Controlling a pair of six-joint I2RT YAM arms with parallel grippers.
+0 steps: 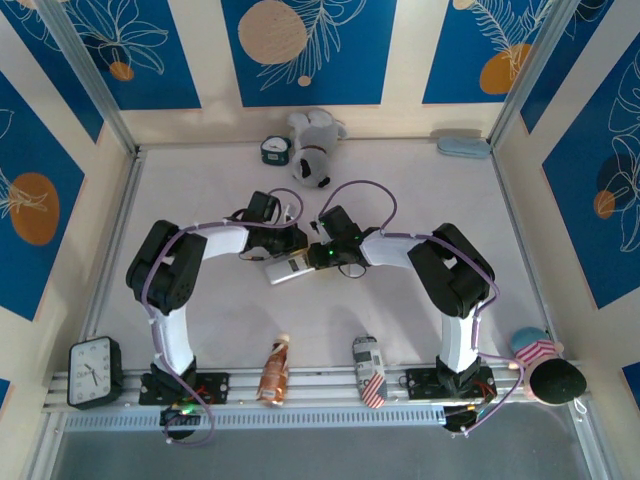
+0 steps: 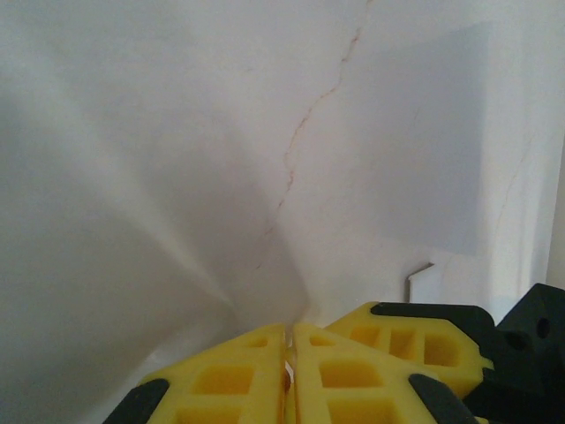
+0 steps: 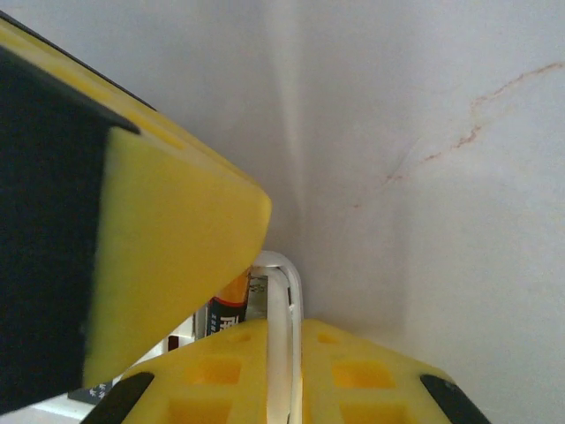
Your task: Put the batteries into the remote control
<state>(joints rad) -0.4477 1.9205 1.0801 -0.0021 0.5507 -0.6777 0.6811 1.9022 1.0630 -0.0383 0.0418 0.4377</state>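
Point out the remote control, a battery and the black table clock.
remote control (image 1: 287,271), top view, middle of its white body.
battery (image 3: 228,316), right wrist view, dark casing below the orange end.
black clock (image 1: 92,372), top view, white dial.

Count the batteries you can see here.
1: a battery against the white edge of the remote control, in the right wrist view; another may be hidden.

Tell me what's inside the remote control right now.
One battery, dark with an orange end, shows inside the remote control. The left gripper covers the rest of the compartment, so a second cannot be confirmed.
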